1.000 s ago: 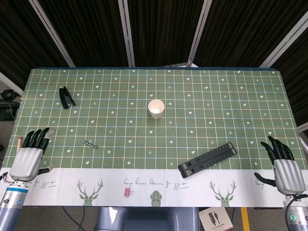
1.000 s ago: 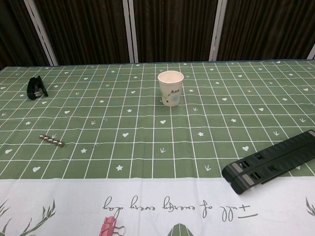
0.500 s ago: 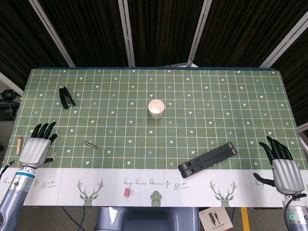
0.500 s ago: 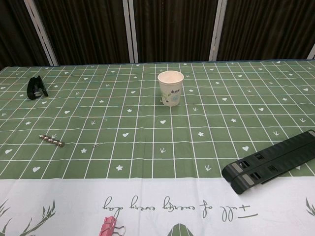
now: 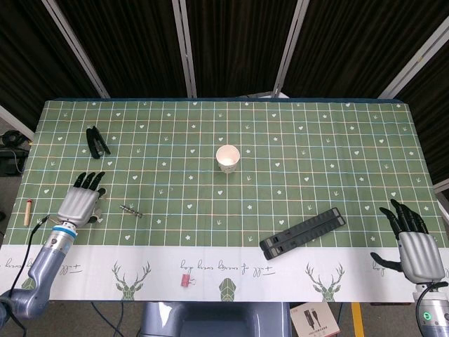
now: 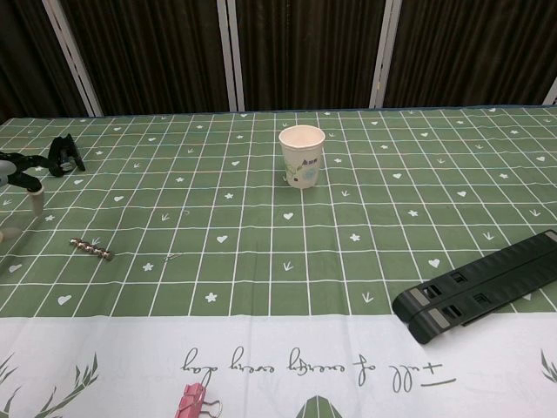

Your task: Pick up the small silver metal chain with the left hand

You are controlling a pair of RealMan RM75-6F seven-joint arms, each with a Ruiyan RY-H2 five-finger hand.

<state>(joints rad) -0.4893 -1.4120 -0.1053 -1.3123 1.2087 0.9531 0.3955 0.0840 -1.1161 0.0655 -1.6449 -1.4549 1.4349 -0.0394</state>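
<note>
The small silver metal chain [image 5: 130, 210] lies flat on the green checked cloth, left of centre; in the chest view the chain [image 6: 92, 248] shows as a short row of beads. My left hand [image 5: 81, 200] hovers just left of the chain, fingers spread and pointing away, holding nothing; only its fingertips [image 6: 19, 177] show at the chest view's left edge. My right hand [image 5: 415, 246] rests open at the table's front right corner, far from the chain.
A white paper cup [image 5: 227, 157] stands mid-table. A black stapler-like clip [image 5: 96, 141] lies at the back left, a long black bar [image 5: 303, 233] front right. A pink binder clip [image 5: 185, 281] sits on the white border, and a small wooden stick [image 5: 27, 210] lies at the left edge.
My left hand has moved right and forward over the cloth, from the table's left edge to just beside the chain. The right hand has barely shifted.
</note>
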